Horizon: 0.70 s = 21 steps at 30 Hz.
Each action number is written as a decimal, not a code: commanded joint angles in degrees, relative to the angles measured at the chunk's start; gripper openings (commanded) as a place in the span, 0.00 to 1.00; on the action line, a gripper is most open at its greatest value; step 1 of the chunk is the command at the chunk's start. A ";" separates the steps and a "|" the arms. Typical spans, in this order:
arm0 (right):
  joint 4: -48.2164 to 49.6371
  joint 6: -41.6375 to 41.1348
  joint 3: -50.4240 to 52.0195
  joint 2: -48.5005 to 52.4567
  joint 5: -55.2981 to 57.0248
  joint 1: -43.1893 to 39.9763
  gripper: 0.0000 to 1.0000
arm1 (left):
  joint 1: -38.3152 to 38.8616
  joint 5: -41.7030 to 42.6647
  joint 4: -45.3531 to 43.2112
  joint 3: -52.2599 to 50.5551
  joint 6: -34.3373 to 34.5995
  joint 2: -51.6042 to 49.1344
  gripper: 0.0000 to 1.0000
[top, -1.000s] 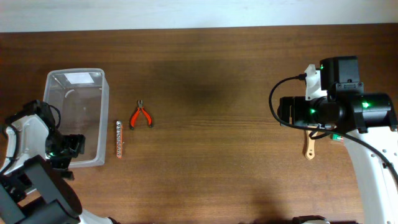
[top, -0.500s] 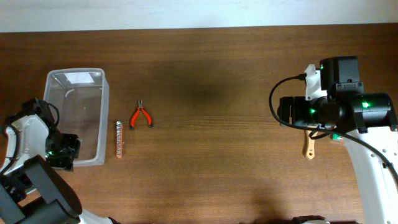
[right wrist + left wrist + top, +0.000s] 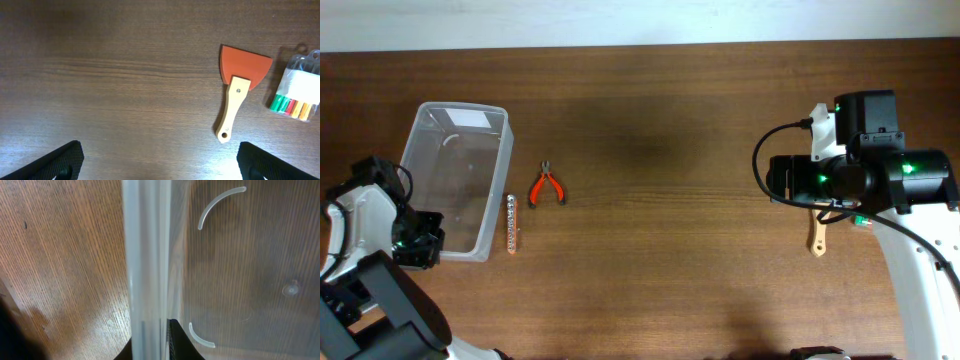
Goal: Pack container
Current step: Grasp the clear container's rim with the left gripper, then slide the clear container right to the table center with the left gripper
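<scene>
Left pincer (image 3: 420,248) is at the near-left corner of the container (image 3: 465,106), narrowed onto its wall. The left wrist view shows the clear rim running straight down between my fingers, so I judge it clamped. The rim is probably the grip point because it's the one edge thin enough to pinch.

The container stands upright on the left of the tabletop (image 3: 660,200), a bit skewed, with nothing inside that I can see. A slim orange-tipped stick (image 3: 512,224) lies just beside its right wall, and the orange pliers (image 3: 548,187) are near that.

Right pincer (image 3: 160,162) is spread wide and holds nothing, over bare wood. The scraper (image 3: 239,92) and marker pack (image 3: 296,95) lie flat side by side nearby, easy picks. Nothing is packed yet.
</scene>
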State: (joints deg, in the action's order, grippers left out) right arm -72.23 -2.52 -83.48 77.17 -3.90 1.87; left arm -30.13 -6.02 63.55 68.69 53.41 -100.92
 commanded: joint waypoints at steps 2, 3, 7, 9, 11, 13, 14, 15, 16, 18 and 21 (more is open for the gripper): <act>-0.09 0.33 -1.49 0.09 1.11 0.33 0.99 | -0.02 -1.73 0.92 -0.57 -0.28 -0.33 0.02; -0.09 0.35 -1.49 0.09 1.11 0.33 0.99 | -0.02 -1.70 0.92 -0.55 -0.28 -0.33 0.02; -0.02 0.35 -1.51 0.07 1.16 0.33 0.99 | -0.02 -0.37 0.98 0.22 -0.35 -0.31 0.02; 0.28 0.35 -1.53 -0.04 1.25 0.33 0.99 | 0.15 1.20 0.98 1.60 -1.99 -0.17 0.02; 0.74 0.20 -1.79 -0.31 2.25 0.31 0.99 | 0.87 1.68 1.05 3.76 -4.74 0.42 0.02; 0.98 -1.68 -2.64 -0.66 4.70 0.31 0.99 | 2.27 1.33 1.11 6.58 -8.17 1.51 0.02; 0.96 -2.69 -3.10 -0.81 6.19 0.31 0.99 | 3.08 1.01 1.14 7.87 -9.38 2.12 0.02; 0.79 -4.11 -3.78 -1.09 8.35 0.24 0.99 | 4.11 0.55 1.14 9.46 -10.80 2.91 0.02; 0.57 -5.27 -4.35 -1.40 9.97 0.04 0.99 | 5.11 0.26 1.14 10.80 -11.96 3.65 0.02; 0.04 -7.28 -5.42 -2.10 11.87 -0.94 0.99 | 7.76 -0.02 0.92 13.81 -14.67 5.49 0.02; -0.92 -9.25 -6.93 -3.28 12.11 -3.98 0.99 | 12.33 0.66 1.14 17.70 -19.76 7.61 0.01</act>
State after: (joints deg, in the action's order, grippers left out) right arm -72.62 -7.92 -87.92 76.05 4.34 0.34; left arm -21.45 -5.85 64.60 82.17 41.21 -97.49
